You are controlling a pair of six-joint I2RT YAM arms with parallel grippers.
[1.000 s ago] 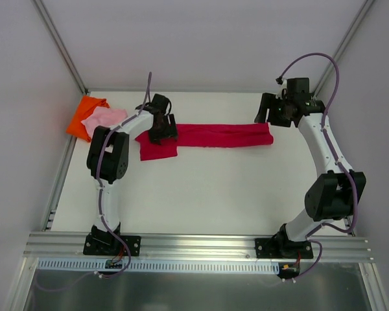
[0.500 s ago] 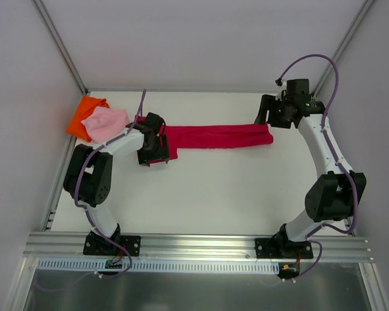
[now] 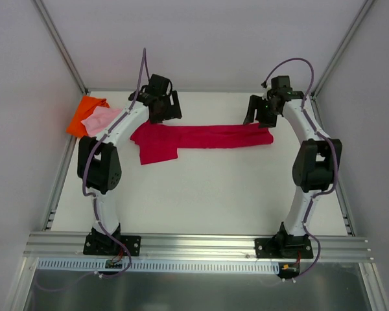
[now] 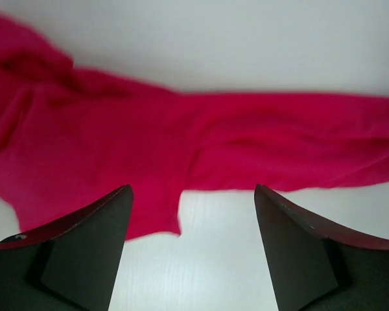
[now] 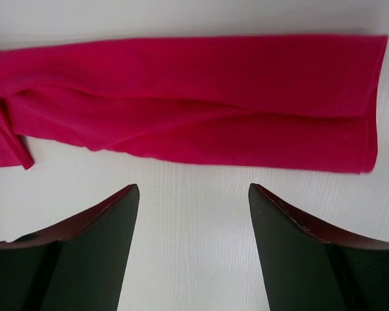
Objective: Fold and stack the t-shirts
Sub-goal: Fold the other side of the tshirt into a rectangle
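Observation:
The crimson t-shirt (image 3: 207, 137) lies on the white table (image 3: 214, 194) as a long narrow band, with a wider flap at its left end (image 3: 157, 148). My left gripper (image 3: 163, 110) hovers just beyond that left end, open and empty. In the left wrist view the shirt (image 4: 181, 142) fills the top and the gripper (image 4: 192, 189) is apart from it. My right gripper (image 3: 257, 114) hangs open over the band's right end. In the right wrist view the band (image 5: 201, 97) lies flat ahead of the gripper (image 5: 192, 188). The light pink t-shirt (image 3: 102, 119) rests on the orange t-shirt (image 3: 86, 110) at the far left.
White walls with metal corner posts (image 3: 59, 48) close in the table on three sides. An aluminium rail (image 3: 194, 246) carrying both arm bases runs along the near edge. Purple cables (image 3: 142, 71) loop above each wrist.
My left gripper has come off the crimson shirt's left flap and swung back to the far side, leaving the flap flat. The right arm has folded and shifted slightly left.

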